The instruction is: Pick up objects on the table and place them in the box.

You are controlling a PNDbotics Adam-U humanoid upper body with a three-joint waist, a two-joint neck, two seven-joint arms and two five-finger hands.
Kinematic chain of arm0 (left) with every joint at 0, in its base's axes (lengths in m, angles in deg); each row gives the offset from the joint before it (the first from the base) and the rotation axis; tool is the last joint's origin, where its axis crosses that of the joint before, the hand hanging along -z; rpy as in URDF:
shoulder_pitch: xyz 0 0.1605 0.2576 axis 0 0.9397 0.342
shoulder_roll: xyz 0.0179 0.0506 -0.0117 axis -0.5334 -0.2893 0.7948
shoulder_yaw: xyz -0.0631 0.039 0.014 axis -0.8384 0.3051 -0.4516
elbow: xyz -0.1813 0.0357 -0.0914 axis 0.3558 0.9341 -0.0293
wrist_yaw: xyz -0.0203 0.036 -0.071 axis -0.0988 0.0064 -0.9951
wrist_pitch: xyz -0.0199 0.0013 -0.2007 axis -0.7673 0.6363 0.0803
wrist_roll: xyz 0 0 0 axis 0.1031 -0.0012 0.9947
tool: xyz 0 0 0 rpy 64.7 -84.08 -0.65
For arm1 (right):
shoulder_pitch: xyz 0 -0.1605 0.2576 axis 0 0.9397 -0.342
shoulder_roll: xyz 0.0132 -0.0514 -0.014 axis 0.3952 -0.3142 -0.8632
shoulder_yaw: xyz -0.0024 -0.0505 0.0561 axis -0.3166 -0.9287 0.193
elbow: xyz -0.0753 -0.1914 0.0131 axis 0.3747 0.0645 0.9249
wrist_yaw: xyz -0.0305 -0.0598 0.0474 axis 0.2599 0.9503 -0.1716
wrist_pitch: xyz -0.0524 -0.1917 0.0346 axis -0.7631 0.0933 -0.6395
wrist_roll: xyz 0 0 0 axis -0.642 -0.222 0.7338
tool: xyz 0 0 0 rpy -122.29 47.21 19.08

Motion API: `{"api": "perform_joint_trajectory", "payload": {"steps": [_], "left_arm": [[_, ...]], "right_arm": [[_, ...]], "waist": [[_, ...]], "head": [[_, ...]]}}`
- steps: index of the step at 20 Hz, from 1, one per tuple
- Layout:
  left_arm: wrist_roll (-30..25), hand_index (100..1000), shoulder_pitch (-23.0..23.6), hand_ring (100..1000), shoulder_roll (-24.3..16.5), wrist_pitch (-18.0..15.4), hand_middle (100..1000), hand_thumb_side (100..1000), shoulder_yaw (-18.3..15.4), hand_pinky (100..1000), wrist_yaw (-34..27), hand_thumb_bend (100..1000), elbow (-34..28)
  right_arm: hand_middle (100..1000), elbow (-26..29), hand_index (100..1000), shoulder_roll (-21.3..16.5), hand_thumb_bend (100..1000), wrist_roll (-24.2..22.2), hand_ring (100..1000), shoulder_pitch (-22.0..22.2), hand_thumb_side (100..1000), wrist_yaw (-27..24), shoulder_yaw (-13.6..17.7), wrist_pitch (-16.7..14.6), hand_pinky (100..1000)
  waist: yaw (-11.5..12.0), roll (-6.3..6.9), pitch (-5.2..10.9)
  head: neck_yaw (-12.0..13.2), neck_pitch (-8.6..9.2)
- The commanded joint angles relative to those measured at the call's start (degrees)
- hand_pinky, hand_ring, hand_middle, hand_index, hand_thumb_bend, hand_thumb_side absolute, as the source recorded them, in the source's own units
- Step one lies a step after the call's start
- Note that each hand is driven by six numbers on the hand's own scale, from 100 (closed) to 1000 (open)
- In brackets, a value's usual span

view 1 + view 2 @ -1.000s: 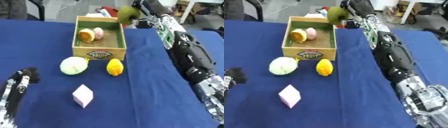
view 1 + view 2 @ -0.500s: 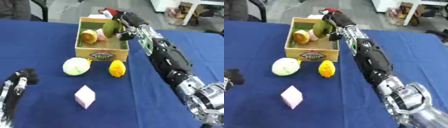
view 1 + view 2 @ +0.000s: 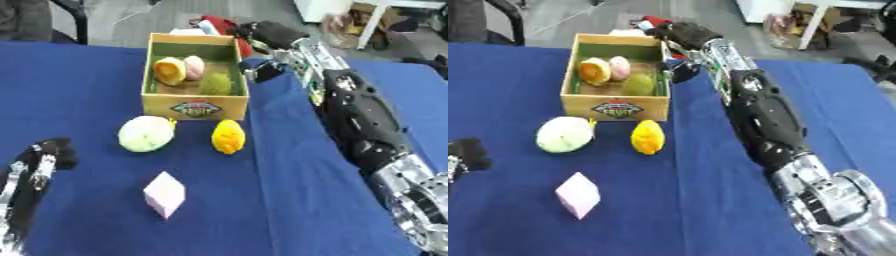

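The cardboard box (image 3: 196,107) stands at the table's back. It holds an orange-yellow piece (image 3: 169,70), a pink piece (image 3: 194,66) and a green fruit (image 3: 216,84) in its front right corner. In front of the box lie a pale green ball (image 3: 145,133), a yellow fruit (image 3: 227,136) and, nearer, a pink cube (image 3: 164,194). My right hand (image 3: 265,33) hovers past the box's back right corner, open and holding nothing. My left hand (image 3: 41,159) hovers open at the lower left, fingers up.
My right arm (image 3: 359,120) stretches along the right side of the blue cloth (image 3: 289,200). A red and white thing (image 3: 214,24) lies behind the box. A dark chair (image 3: 35,20) stands at the far left, white furniture (image 3: 367,15) at the far right.
My right hand carried the green fruit over the box, let it go inside, and has drawn back to the box's back right corner. The camera has shifted slightly.
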State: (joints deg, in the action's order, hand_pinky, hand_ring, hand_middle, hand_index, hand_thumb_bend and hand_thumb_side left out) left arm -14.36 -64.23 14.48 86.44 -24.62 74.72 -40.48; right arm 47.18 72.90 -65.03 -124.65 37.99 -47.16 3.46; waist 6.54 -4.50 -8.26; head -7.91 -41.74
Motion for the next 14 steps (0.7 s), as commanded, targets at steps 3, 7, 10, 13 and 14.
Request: {"api": "perform_joint_trajectory", "payload": {"steps": [3, 7, 10, 13, 14], "left_arm": [[0.3, 750, -0.1, 606, -1.0, -0.1, 586, 767, -0.6, 662, 0.2, 100, -0.7], [0.4, 750, -0.2, 605, -1.1, -0.1, 586, 764, -0.7, 662, 0.3, 100, -0.8], [0.5, 750, -0.4, 605, -1.1, -0.1, 586, 761, -0.8, 662, 0.3, 100, -0.9], [0.4, 750, -0.5, 605, -1.0, -0.1, 586, 761, -0.7, 662, 0.3, 100, -0.9], [0.4, 750, -0.6, 605, -0.9, -0.1, 586, 760, -0.7, 662, 0.3, 100, -0.9]], "right_arm": [[817, 12.8, 950, -8.8, 100, -7.4, 845, 5.7, 229, -13.6, -3.6, -4.0, 813], [800, 19.8, 922, -11.0, 100, -13.2, 837, 11.8, 311, -20.5, -5.6, -4.2, 813], [798, 22.2, 916, -10.4, 100, -16.6, 834, 14.3, 395, -23.0, -7.1, -4.2, 814], [795, 21.7, 915, -8.6, 100, -19.1, 830, 15.3, 460, -23.8, -8.6, -4.4, 813], [794, 21.2, 914, -7.8, 100, -19.7, 829, 15.3, 477, -23.8, -9.0, -4.5, 813]], "waist": [[-1.0, -0.05, 0.83], [-1.3, 0.08, 0.69], [-1.2, 0.30, 0.66], [-1.0, 0.46, 0.68], [-1.0, 0.51, 0.68]], "head": [[0.7, -0.16], [1.0, -0.11], [1.0, 0.03], [0.9, 0.23], [0.9, 0.28]]}}
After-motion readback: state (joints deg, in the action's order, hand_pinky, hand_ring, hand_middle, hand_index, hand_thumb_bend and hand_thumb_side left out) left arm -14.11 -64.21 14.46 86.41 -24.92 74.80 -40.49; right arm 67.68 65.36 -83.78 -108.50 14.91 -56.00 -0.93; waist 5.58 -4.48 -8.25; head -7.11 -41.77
